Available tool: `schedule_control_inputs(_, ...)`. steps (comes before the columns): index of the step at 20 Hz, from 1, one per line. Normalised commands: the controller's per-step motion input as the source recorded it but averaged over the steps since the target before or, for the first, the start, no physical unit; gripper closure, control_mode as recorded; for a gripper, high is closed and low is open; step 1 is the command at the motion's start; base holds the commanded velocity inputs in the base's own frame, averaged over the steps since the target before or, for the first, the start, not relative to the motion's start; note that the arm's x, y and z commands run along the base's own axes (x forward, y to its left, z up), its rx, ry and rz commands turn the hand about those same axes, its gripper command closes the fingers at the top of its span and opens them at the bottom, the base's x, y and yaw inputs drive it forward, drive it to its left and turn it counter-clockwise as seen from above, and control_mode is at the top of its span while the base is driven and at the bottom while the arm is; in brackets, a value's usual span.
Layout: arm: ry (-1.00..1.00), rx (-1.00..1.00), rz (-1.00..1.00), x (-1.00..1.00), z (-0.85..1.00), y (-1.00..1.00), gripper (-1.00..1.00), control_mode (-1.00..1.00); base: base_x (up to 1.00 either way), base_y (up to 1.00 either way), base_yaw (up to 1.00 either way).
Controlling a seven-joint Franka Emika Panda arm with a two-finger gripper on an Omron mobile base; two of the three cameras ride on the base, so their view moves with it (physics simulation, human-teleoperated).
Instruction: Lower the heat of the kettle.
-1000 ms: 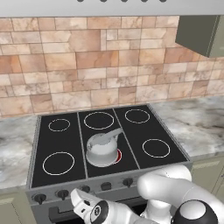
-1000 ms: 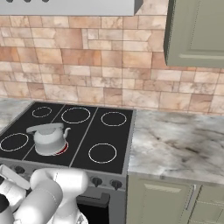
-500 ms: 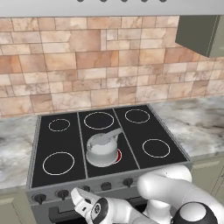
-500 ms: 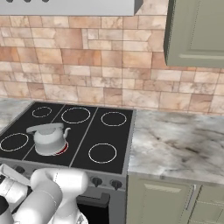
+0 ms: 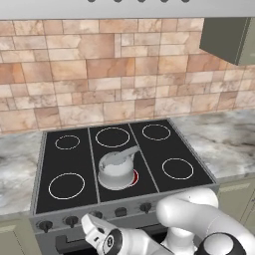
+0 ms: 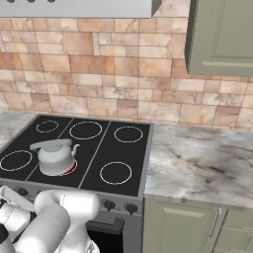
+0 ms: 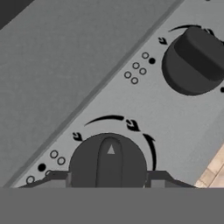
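Note:
The light-grey kettle point(image 5: 117, 169) point(image 6: 55, 155) stands on the stove's front middle burner, whose ring glows red point(image 5: 133, 178) beside its base. My gripper point(image 5: 91, 228) is low in front of the stove's control panel. In the hand view the gripper point(image 7: 109, 177) is shut on a round dark knob point(image 7: 108, 164). One finger tip point(image 7: 59, 178) presses each side of the knob. The knob's pointer mark points toward the arc printed around it.
A second dark knob point(image 7: 194, 61) sits further along the grey panel. The row of knobs point(image 5: 121, 211) runs along the stove front under the black cooktop point(image 5: 74, 149). Marble counter point(image 6: 197, 158) flanks the stove, with green cabinets point(image 6: 220, 34) above right.

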Motion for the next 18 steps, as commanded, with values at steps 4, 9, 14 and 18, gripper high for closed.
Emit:
schedule_control_inputs(4, -0.1, 0.12, 0.0, 0.0, 0.0, 0.0, 1.0, -1.0, 0.0, 0.0, 0.0)
schedule_control_inputs(9, -0.05, 0.24, 0.0, 0.0, 0.0, 0.01, 1.0, -1.0, 0.0, 0.0, 0.0)
schedule_control_inputs(14, 0.0, 0.39, 0.0, 0.0, 0.0, 0.0, 1.0, -1.0, 0.0, 0.0, 0.0)
schedule_control_inputs(18, 0.0, 0.41, 0.0, 0.0, 0.0, 0.0, 1.0, -1.0, 0.0, 0.0, 0.0)
